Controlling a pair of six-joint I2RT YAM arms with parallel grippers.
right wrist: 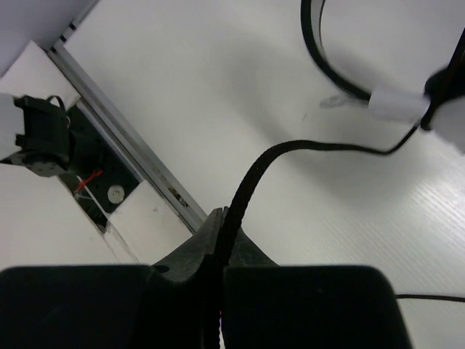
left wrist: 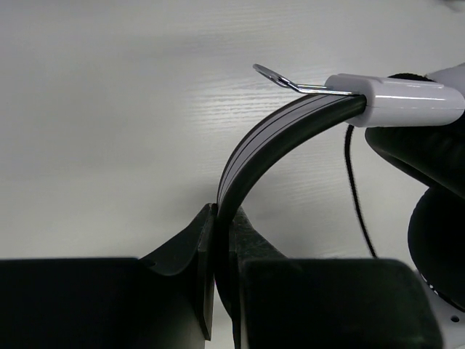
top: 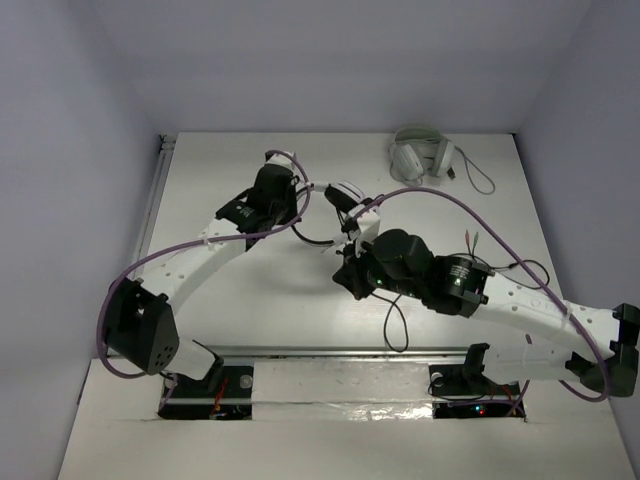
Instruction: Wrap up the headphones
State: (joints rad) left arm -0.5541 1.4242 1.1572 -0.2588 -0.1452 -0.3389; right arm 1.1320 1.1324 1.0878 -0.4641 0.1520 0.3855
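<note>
The headphones (top: 347,197) have white-and-black ear cups and are held up over the table's middle. My left gripper (top: 303,197) is shut on their thin black headband (left wrist: 269,138), which curves up from the jaws (left wrist: 221,218) to a white slider (left wrist: 392,98). A black ear cup (left wrist: 436,240) shows at the right. My right gripper (top: 347,268) is shut on the thin black cable (right wrist: 254,174), which rises from the jaws (right wrist: 227,218) and runs toward the headband (right wrist: 320,51). The rest of the cable loops on the table (top: 395,325).
All-pale-grey headphones (top: 422,155) with a grey cable (top: 478,178) lie at the back right. A metal rail (top: 330,352) runs along the near edge and another (top: 155,190) along the left edge. White walls enclose the table.
</note>
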